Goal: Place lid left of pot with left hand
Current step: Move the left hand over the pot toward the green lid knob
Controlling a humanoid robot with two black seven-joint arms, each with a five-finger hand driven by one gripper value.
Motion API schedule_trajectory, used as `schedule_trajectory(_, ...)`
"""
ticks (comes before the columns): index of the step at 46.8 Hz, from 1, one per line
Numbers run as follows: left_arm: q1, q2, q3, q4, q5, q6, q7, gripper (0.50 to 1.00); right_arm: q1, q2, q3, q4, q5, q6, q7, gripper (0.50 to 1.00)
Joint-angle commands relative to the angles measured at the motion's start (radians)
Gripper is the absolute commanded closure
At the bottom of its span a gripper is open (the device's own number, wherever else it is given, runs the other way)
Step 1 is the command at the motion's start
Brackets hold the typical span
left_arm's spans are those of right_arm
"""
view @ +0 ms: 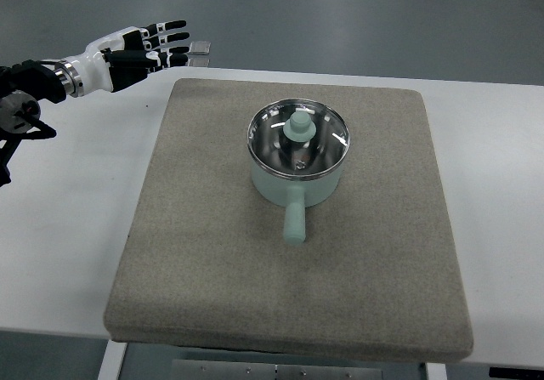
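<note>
A mint green pot [297, 184] stands on the grey mat [212, 252], its handle pointing toward the front edge. A glass lid [298, 138] with a mint green knob [299, 126] sits on the pot's rim. My left hand [161, 44] hovers at the upper left, above the table's far edge and well away from the pot. Its fingers are stretched out straight and hold nothing. The right arm does not show.
The grey mat covers most of the white table [59, 252]. Bare white tabletop lies to the left of the mat and in a strip at the right. Beyond the table's far edge is grey floor [357, 14].
</note>
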Motion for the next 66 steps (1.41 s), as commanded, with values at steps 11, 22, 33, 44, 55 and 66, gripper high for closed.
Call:
schedule_trajectory(11,-0.038,0.061,0.000,-0.141,0.350,0.000,-0.126,0.506,0.000,0.000,0.000,0.000,0.001,0.000,0.000,0.576)
schedule_trajectory(22,-0.075,0.109,0.001,-0.270,0.585,0.000,-0.132,0.506,0.000,0.000,0.000,0.000,0.001,0.000,0.000,0.576)
schedule_trajectory(33,-0.124,0.109,0.001,-0.377,0.855,0.000,-0.133,0.506,0.000,0.000,0.001,0.000,0.000,0.000,0.000,0.576)
schedule_trajectory(44,-0.156,0.111,0.021,-0.547,1.074,0.000,-0.133,0.506,0.000,0.000,0.000,0.000,0.001,0.000,0.000,0.576)
schedule_trajectory(55,-0.249,0.101,0.127,-0.649,1.114,0.000,-0.130,0.508,0.000,0.000,0.000,0.000,0.001,0.000,0.000,0.576)
schedule_trajectory(66,-0.363,0.034,0.250,-0.641,1.133,0.000,-0.127,0.510,0.000,0.000,0.000,0.000,0.001,0.000,0.000,0.576)
